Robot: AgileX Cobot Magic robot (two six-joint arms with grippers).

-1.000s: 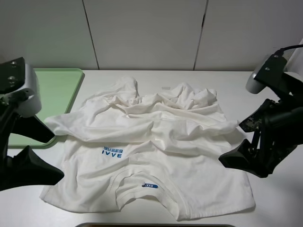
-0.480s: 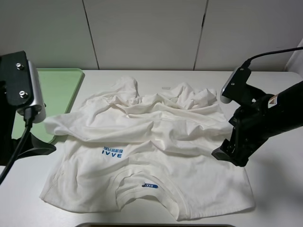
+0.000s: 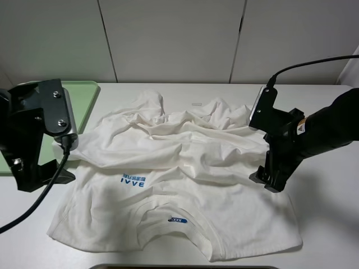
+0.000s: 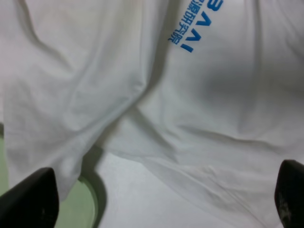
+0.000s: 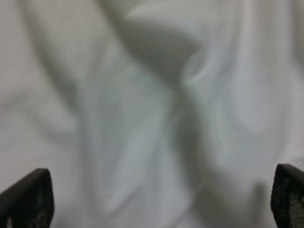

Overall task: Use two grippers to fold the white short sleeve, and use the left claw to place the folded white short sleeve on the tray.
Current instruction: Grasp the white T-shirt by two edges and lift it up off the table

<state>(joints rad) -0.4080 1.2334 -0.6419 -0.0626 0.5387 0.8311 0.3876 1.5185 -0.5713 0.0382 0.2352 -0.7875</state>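
Note:
The white short sleeve (image 3: pixel 185 168) lies spread and wrinkled on the white table, with its blue BAAI print (image 3: pixel 132 180) and its neck label (image 3: pixel 175 221) toward the front. The pale green tray (image 3: pixel 84 95) is at the back left, partly hidden by the left arm, and the shirt's left sleeve overlaps its edge (image 4: pixel 88 204). My left gripper (image 3: pixel 42 178) is open over the shirt's left sleeve and side (image 4: pixel 164 190). My right gripper (image 3: pixel 268 180) is open low over the shirt's right side; its wrist view is filled with blurred white folds (image 5: pixel 159 190). Neither gripper holds cloth.
A small white strip (image 3: pixel 196 104) lies on the table behind the shirt. A dark edge (image 3: pixel 185 267) runs along the table's front. White wall panels stand behind. The right arm's cable (image 3: pixel 303 60) arcs above the table.
Both arms have swung inward and down toward the shirt, the left to its left sleeve and the right to its right side. The shirt has not moved.

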